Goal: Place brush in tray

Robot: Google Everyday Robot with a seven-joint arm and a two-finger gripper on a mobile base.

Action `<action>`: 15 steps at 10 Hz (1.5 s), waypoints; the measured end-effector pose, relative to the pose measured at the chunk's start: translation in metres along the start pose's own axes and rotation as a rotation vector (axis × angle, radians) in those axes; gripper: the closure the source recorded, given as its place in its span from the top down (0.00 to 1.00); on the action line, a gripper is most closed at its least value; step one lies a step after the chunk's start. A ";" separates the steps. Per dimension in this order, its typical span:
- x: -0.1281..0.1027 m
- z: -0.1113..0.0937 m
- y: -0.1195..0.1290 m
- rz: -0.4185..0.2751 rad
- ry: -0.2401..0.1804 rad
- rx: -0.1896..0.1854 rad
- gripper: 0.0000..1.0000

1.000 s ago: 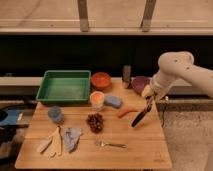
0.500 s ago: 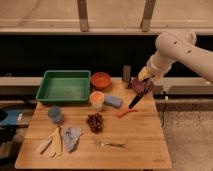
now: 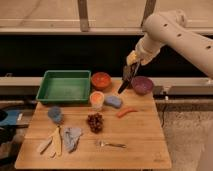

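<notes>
The pincer point(image 3: 130, 73) is clamped shut on the brush point(image 3: 124, 85), hanging tilted above the table point(image 3: 140, 137) between orange bowl point(image 3: 101, 80) and purple bowl point(image 3: 142, 85), likely high to clear them; the tray point(image 3: 64, 100) sits well apart.

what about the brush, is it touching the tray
Apart. The camera view shows the brush hanging from the shut gripper near the purple bowl, with the orange bowl between it and the tray.
</notes>
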 end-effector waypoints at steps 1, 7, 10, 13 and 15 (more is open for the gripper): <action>-0.014 0.002 0.016 -0.026 -0.005 -0.017 0.00; -0.038 0.012 0.050 -0.095 0.009 -0.045 0.00; -0.038 0.012 0.048 -0.093 0.009 -0.044 0.00; -0.039 0.012 0.050 -0.093 0.005 -0.050 0.00; -0.050 0.017 0.048 -0.070 -0.012 -0.084 0.00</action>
